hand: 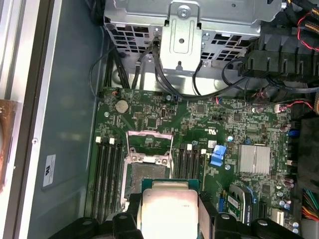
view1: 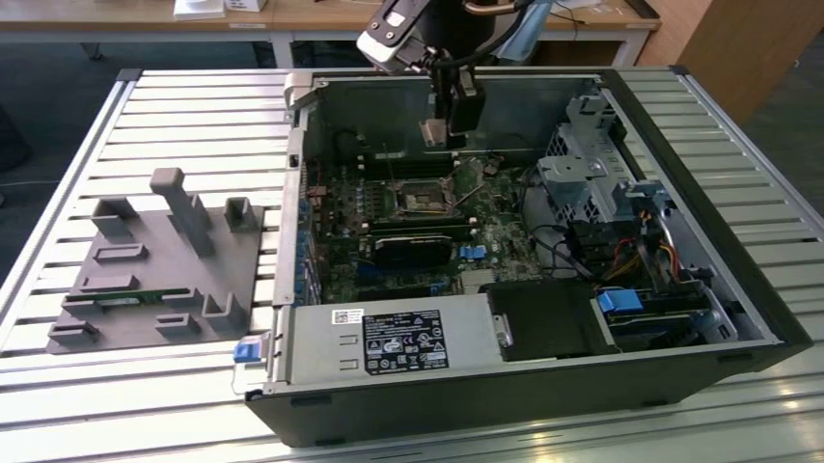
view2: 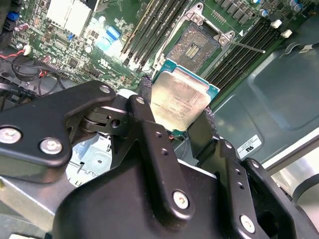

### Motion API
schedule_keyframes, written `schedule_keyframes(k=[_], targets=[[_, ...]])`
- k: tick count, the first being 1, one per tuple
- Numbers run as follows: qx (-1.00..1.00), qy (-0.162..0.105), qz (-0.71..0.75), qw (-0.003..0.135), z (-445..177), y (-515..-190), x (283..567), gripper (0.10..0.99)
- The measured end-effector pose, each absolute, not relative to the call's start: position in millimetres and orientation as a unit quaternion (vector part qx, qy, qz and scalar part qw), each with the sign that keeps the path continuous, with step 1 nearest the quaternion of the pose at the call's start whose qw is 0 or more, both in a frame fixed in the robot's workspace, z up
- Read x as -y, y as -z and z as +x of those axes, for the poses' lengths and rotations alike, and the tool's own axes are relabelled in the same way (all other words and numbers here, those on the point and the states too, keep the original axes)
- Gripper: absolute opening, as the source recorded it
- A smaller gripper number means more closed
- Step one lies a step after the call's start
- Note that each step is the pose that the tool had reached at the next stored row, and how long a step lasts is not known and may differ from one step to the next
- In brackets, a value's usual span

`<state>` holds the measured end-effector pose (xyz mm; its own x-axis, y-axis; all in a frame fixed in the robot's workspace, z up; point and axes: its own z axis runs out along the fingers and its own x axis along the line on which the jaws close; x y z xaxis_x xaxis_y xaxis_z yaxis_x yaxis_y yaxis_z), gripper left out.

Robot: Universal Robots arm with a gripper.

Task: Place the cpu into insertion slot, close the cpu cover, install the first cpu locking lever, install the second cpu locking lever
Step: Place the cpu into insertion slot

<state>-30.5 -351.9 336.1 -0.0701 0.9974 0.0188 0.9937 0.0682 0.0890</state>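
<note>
Exterior view: the black two-fingered gripper (view1: 441, 135) hangs inside the open grey metal computer case (view1: 515, 395), above the square silver-rimmed insertion slot (view1: 423, 200). Second wrist view: the jaws clamp the flat silvery-beige square cpu (view2: 180, 102) by its edges, apart from the insertion slot (view2: 197, 47). First wrist view: the cpu (hand: 169, 211) hovers over the near edge of the dark-centred insertion slot (hand: 147, 174).

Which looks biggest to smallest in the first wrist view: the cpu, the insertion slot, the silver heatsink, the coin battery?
1. cpu and insertion slot: look alike; the cpu is nearer the camera and overlaps the slot, so I won't rank them.
2. silver heatsink
3. coin battery
</note>
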Motion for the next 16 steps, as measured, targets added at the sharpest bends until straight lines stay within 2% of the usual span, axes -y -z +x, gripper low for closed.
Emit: schedule_keyframes(k=[16], targets=[[-0.724,-0.039,0.688,0.024,-30.5,-333.2,351.9,0.537]])
